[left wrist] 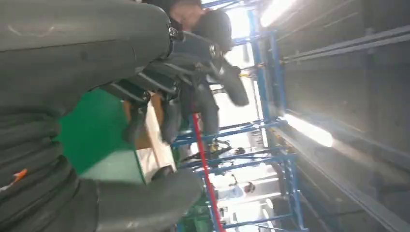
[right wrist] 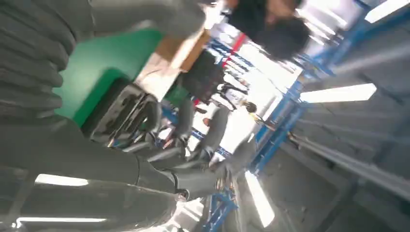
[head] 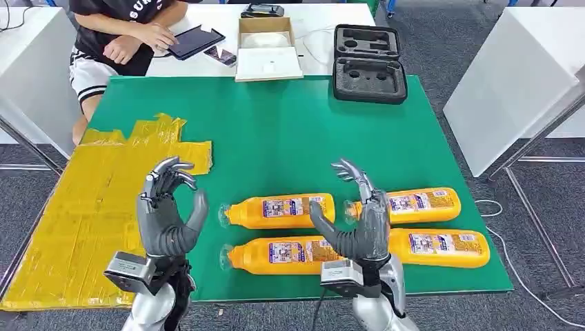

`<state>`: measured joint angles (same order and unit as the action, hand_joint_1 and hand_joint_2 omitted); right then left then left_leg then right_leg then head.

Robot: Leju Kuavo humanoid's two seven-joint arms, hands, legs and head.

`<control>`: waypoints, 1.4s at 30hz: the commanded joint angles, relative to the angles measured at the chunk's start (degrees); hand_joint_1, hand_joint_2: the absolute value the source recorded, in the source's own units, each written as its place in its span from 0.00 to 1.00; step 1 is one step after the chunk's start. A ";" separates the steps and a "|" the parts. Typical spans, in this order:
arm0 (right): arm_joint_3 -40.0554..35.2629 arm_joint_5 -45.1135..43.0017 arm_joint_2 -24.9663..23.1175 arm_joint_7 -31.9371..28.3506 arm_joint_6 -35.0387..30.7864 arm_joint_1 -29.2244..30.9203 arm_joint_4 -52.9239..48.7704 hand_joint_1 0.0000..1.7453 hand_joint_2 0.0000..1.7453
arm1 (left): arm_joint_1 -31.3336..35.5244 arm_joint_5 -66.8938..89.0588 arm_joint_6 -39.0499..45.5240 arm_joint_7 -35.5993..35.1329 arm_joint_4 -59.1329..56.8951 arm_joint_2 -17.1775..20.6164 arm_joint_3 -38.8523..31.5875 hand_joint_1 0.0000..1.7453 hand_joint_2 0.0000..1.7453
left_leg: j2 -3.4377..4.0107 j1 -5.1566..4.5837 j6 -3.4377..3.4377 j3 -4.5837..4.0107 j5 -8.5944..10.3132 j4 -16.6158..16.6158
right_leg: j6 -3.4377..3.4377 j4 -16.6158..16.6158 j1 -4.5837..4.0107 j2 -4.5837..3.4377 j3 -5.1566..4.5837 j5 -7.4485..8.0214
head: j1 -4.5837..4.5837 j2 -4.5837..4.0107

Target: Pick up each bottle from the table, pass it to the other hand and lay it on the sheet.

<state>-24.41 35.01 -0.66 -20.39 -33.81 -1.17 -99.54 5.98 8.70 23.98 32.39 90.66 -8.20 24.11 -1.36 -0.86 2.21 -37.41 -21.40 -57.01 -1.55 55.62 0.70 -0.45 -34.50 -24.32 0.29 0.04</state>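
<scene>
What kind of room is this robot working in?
Probably a lab or workshop: a green table with orange bottles laid out, a foam-lined equipment case, and blue metal racking under strip lights.

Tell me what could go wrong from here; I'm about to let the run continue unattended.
1. The four bottles lie close together in two rows on the green table; fingers closing on one may nudge or roll its neighbour.
2. The right hand hangs in front of two bottles, hiding parts of them from the head view, so a grasp could be misjudged.
3. Both hands are empty; the left hand waits beside the yellow sheet, and a smooth bottle might slip during the handover.
</scene>
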 commanded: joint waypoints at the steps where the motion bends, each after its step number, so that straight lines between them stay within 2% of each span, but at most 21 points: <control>1: 0.67 0.65 3.23 1.11 0.48 -0.55 -0.63 0.00 1.00 | 1.21 -0.55 -0.20 -0.39 -4.55 0.63 1.35 0.00 1.00 | 0.09 0.07 -0.19 0.36 -0.17 -0.01 | 0.06 -0.07 -0.08 0.04 0.41 -0.14 | 0.00 0.00; 4: 0.67 0.65 3.23 1.11 0.48 -0.55 -0.63 0.00 1.00 | 1.21 -0.55 -0.20 -0.39 -4.55 0.63 1.35 0.00 1.00 | 0.05 0.03 -0.12 0.17 -0.06 0.02 | 0.04 -0.05 -0.04 0.06 0.18 -0.05 | 0.00 0.00; 8: 0.67 0.65 3.23 1.11 0.48 -0.55 -0.63 0.00 1.00 | 1.21 -0.55 -0.20 -0.39 -4.55 0.63 1.35 0.00 1.00 | 0.11 0.10 -0.27 0.53 -0.28 -0.07 | 0.10 -0.04 -0.14 0.10 0.60 -0.25 | 0.00 0.00; 11: 0.67 0.65 3.23 1.11 0.48 -0.55 -0.63 0.00 1.00 | 1.21 -0.55 -0.20 -0.39 -4.55 0.63 1.35 0.00 1.00 | 0.11 0.08 -0.20 0.38 -0.19 -0.04 | 0.06 -0.04 -0.12 0.05 0.42 -0.16 | 0.00 0.00; 12: 0.48 5.01 4.10 3.51 0.55 -0.20 -0.85 0.00 1.00 | 1.17 -0.52 0.02 -0.35 -4.71 0.61 1.21 0.00 1.00 | 0.07 0.04 -0.10 0.16 -0.05 0.03 | 0.03 -0.06 -0.06 0.03 0.16 -0.04 | 0.00 0.00; 16: 1.29 8.40 8.65 6.84 2.82 -0.64 -2.45 0.00 1.00 | 0.62 -0.95 -0.09 -0.89 -5.17 0.39 0.21 0.00 1.00 | 0.12 0.10 -0.24 0.52 -0.28 -0.09 | 0.06 -0.04 -0.13 0.08 0.59 -0.24 | 0.00 0.00; 17: 1.83 8.88 9.89 7.63 3.21 -1.08 -2.50 0.00 1.00 | 0.46 -1.01 -0.27 -0.95 -5.23 0.38 0.01 0.00 1.00 | 0.03 0.03 -0.11 0.24 -0.08 0.03 | 0.02 -0.08 -0.05 0.08 0.28 -0.07 | -0.02 0.00; 19: 3.11 11.76 11.53 10.51 5.45 -1.99 -3.07 0.00 1.00 | 0.11 -1.01 -0.68 -1.04 -5.21 0.25 -0.73 0.00 1.00 | 0.00 0.06 -0.14 0.32 -0.13 0.01 | 0.03 -0.10 -0.08 0.13 0.40 -0.11 | 0.00 0.00; 23: 6.85 17.49 13.25 16.34 13.56 -4.24 -6.53 0.00 1.00 | -0.21 -0.58 -1.81 -1.82 -5.74 0.03 -2.12 0.00 1.00 | 0.02 0.05 -0.18 0.39 -0.19 -0.04 | 0.05 -0.07 -0.06 0.13 0.48 -0.18 | 0.00 0.00; 24: 9.70 19.97 15.39 22.36 18.62 -5.57 -7.42 0.00 1.00 | -1.05 -0.48 -2.21 -3.48 -5.89 -0.21 -2.84 0.00 1.00 | 0.01 0.00 -0.14 0.24 -0.12 -0.01 | 0.04 -0.04 -0.01 0.10 0.29 -0.11 | 0.00 0.00; 25: 13.30 16.21 18.50 21.69 19.99 -6.95 -9.07 0.00 1.00 | -1.94 -0.43 -2.58 -3.71 -5.88 -0.07 -3.36 0.00 1.00 | 0.00 0.00 -0.12 0.19 -0.10 -0.01 | 0.03 -0.04 -0.01 0.10 0.25 -0.10 | 0.00 0.00; 26: 18.33 12.00 19.69 18.86 22.50 -8.23 -9.62 0.00 1.00 | -2.32 -0.54 -3.52 -3.51 -6.34 -0.16 -3.92 0.00 1.00 | 0.05 0.06 -0.26 0.52 -0.33 -0.12 | 0.08 0.00 -0.08 0.14 0.64 -0.30 | -0.02 0.00; 27: 21.06 11.47 18.70 17.23 24.78 -8.57 -9.78 0.00 1.00 | -2.39 -0.37 -4.15 -3.35 -6.56 -0.44 -4.37 0.00 1.00 | -0.14 -0.03 -0.09 0.22 -0.09 0.02 | 0.00 -0.07 0.02 0.24 0.32 -0.12 | 0.00 0.00; 29: 26.01 11.74 17.01 15.86 31.19 -8.55 -9.48 0.00 1.00 | -1.72 0.29 -5.48 -3.76 -7.50 -1.26 -5.23 0.00 1.00 | -0.15 -0.04 -0.09 0.24 -0.10 0.00 | 0.01 -0.07 0.03 0.26 0.31 -0.13 | -0.07 0.00; 30: 27.09 7.64 16.25 15.96 33.96 -8.31 -9.08 0.00 1.00 | -1.45 0.52 -5.75 -4.08 -7.76 -1.45 -5.38 0.00 1.00 | -0.20 -0.07 -0.03 0.09 -0.04 0.01 | -0.06 -0.05 0.08 0.25 0.16 -0.09 | 0.00 0.00; 32: 27.50 6.23 16.01 15.95 34.64 -8.19 -8.79 0.00 1.00 | -1.35 0.57 -5.84 -4.19 -7.90 -1.53 -5.41 0.00 1.00 | -0.15 -0.02 -0.06 0.14 -0.13 -0.04 | -0.10 -0.06 0.02 0.17 0.26 -0.15 | 0.00 0.00; 35: 31.98 -18.60 12.93 14.07 40.05 -7.60 -6.42 0.00 1.00 | -1.00 0.70 -6.30 -4.81 -9.08 -1.94 -5.49 0.00 1.00 | -0.10 -0.01 -0.11 0.28 -0.18 0.00 | -0.06 -0.08 0.00 0.17 0.37 -0.16 | -0.02 0.00; 38: 35.93 -35.27 9.85 14.21 44.08 -8.31 -4.10 0.00 1.00 | -1.14 0.79 -6.22 -4.81 -9.67 -1.67 -5.07 0.00 1.00 | -0.12 0.02 -0.10 0.31 -0.17 0.01 | -0.06 -0.14 -0.04 0.18 0.42 -0.14 | -0.02 0.00; 40: 36.68 -36.77 8.88 13.94 45.34 -10.19 -4.62 0.00 1.00 | -1.59 0.75 -6.17 -4.84 -9.42 -1.28 -5.01 0.00 1.00 | -0.21 -0.03 -0.04 0.20 -0.10 0.06 | -0.09 -0.14 0.02 0.23 0.29 -0.11 | 0.00 0.00; 41: 36.78 -36.08 8.74 14.08 45.91 -11.19 -5.04 0.00 1.00 | -1.76 0.76 -6.13 -4.84 -9.34 -1.28 -5.20 0.00 1.00 | -0.20 0.05 -0.21 0.62 -0.30 0.02 | -0.02 -0.19 -0.07 0.33 0.78 -0.30 | -0.02 0.00; 42: 36.81 -34.10 8.64 14.25 45.54 -11.54 -5.35 0.00 1.00 | -1.92 0.72 -6.08 -4.91 -9.28 -1.36 -5.42 0.00 1.00 | -0.21 0.00 -0.06 0.26 -0.13 0.06 | -0.08 -0.16 -0.01 0.24 0.37 -0.14 | 0.00 0.00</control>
<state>4.81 2.65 13.61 -6.12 9.05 -9.29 -107.71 3.37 9.14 17.97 27.80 85.77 -9.51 20.46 -1.52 -0.93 2.29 -37.42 -21.47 -57.04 -1.69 55.60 0.77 -0.35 -34.48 -24.37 0.28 0.04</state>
